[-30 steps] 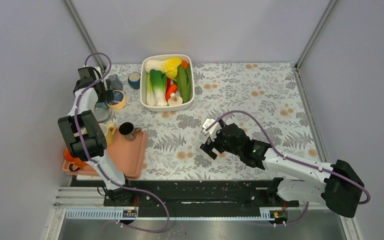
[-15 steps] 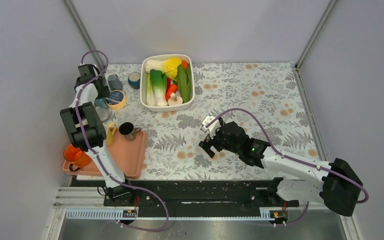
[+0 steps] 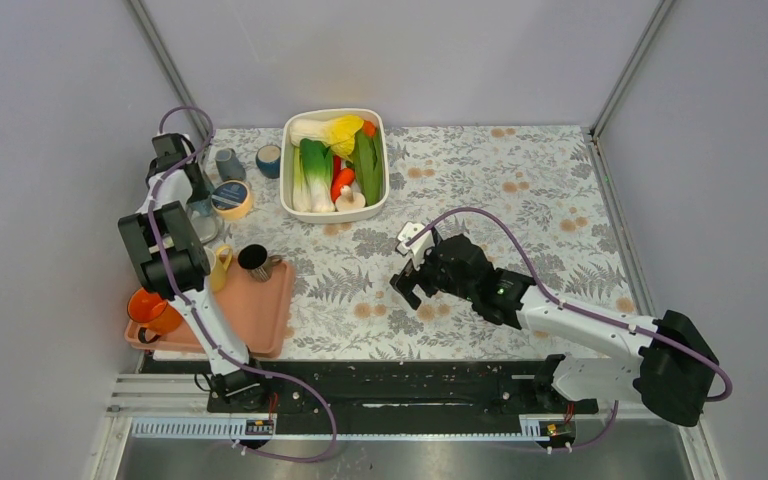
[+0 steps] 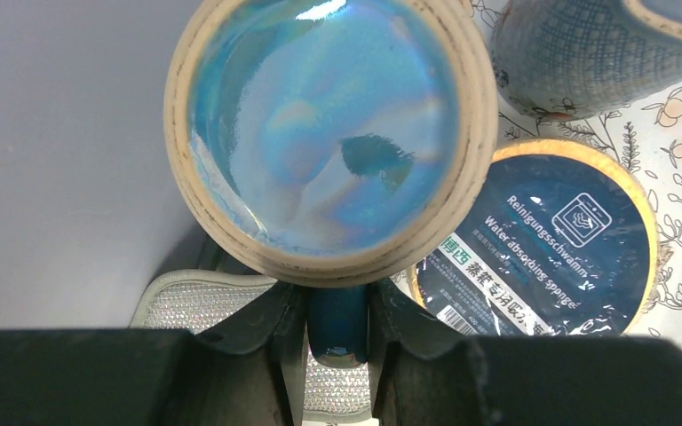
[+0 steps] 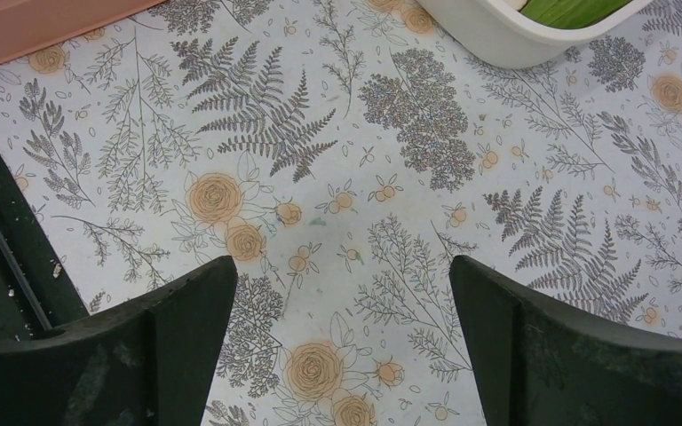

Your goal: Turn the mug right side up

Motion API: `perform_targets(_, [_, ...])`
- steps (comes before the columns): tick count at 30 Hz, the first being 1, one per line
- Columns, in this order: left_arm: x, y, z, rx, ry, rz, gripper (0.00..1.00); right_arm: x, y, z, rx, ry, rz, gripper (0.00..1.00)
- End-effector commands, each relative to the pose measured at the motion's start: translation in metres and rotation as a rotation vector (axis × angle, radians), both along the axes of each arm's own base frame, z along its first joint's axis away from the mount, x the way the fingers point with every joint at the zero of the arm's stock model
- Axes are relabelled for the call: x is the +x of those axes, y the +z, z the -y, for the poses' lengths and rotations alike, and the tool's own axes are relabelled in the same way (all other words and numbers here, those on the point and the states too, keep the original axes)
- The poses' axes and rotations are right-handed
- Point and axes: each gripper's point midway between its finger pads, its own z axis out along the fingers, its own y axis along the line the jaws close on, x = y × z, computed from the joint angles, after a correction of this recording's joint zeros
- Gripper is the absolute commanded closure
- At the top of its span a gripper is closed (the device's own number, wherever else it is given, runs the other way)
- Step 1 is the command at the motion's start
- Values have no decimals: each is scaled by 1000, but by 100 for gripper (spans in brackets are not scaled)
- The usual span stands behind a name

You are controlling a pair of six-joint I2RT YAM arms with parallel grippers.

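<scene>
Left tool (image 4: pixel 337 306): fingers closed on the handle (image 4: pixel 338 330) of the mug (image 4: pixel 329 133), one on either side, in contact; the handle grip is judged deliberate, since it gives a lever for rolling the body over. Mug stands at the far left of the worktop (image 4: pixel 675 248), near the side wall (image 4: pixel 53 133); its tan foot ring and glazed base face the wrist camera, hence judged inverted; the step in hand is the grasp, the turn not yet made. Sponge tin (image 4: pixel 542 240) lies just beside the mug, a second cup (image 4: pixel 586 49) near; this crowding may hinder the turn. Right tool (image 5: pixel 342 302): jaws wide, holding nothing, above the worktop, well apart from the mug.
</scene>
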Motion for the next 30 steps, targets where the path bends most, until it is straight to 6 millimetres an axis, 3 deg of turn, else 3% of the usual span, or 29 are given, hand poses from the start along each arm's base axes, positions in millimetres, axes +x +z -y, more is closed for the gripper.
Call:
perform_targets(1, [14, 13, -8, 14, -19, 60, 100, 5, 27, -10, 72, 7, 29, 1])
perform_targets(5, [8, 28, 2, -20, -57, 101, 100, 5, 32, -7, 79, -1, 42, 0])
perform_targets(11, [2, 82, 25, -42, -145, 224, 100, 4, 43, -6, 118, -10, 59, 0])
perform_targets(15, [-4, 84, 49, -156, -224, 220, 100, 7, 49, -3, 171, -51, 71, 1])
perform_targets(19, [-12, 88, 54, -173, -226, 250, 100, 5, 50, -1, 225, -71, 63, 1])
perform_targets(25, [-16, 115, 69, -192, -279, 307, 100, 6, 61, 7, 347, -140, 72, 1])
perform_targets(30, [-24, 116, 82, -244, -303, 299, 100, 3, 70, 5, 457, -147, 57, 1])
